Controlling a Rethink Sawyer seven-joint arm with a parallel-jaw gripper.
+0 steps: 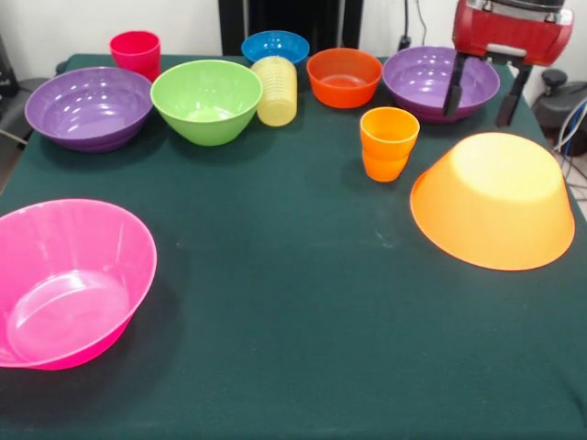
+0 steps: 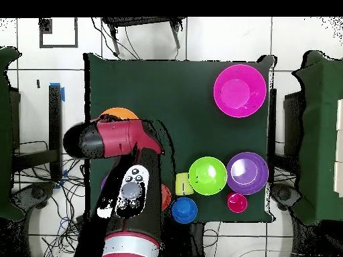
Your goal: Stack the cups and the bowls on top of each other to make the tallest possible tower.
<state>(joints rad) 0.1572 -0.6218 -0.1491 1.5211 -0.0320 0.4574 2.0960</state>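
My gripper (image 1: 483, 95) hangs at the far right, open and empty, its black fingers (image 1: 454, 85) in front of the right purple bowl (image 1: 424, 81). In front of it the large orange bowl (image 1: 495, 203) lies mouth down. The orange cup (image 1: 388, 143) stands to that bowl's left. Along the far edge are the red cup (image 1: 135, 51), left purple bowl (image 1: 89, 106), green bowl (image 1: 207, 99), pale yellow cup (image 1: 275, 90), blue bowl (image 1: 275, 45) and orange-red bowl (image 1: 344, 77). The pink bowl (image 1: 69, 284) sits upright at the near left. Nothing is stacked.
The table has a dark green cloth (image 1: 293, 302). In the overhead view the red and black arm (image 2: 124, 144) covers the orange bowl (image 2: 119, 112) in part and hides the gripper. The pink bowl (image 2: 238, 90), green bowl (image 2: 207, 175) and a purple bowl (image 2: 247, 173) show there.
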